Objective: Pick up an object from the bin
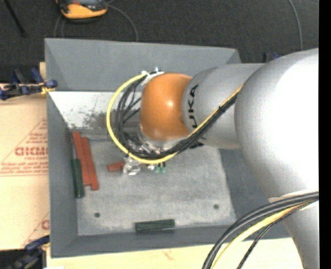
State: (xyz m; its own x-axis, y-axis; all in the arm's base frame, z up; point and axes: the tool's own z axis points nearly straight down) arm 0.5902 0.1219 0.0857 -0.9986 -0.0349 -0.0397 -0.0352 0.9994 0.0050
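My gripper (133,166) reaches down to the bin floor near the middle, mostly hidden under the orange cover and cables. A small reddish-brown block (115,166) lies right at its left side, touching or nearly touching the metal tip. Left of it, two long orange-red bars (87,162) lie side by side along the left wall, with a dark green bar (77,178) next to them.
Another dark green bar (154,225) lies flat by the bin's front wall. The arm and its cables cover the bin's back right part. Bare grey floor stretches between the gripper and the front wall.
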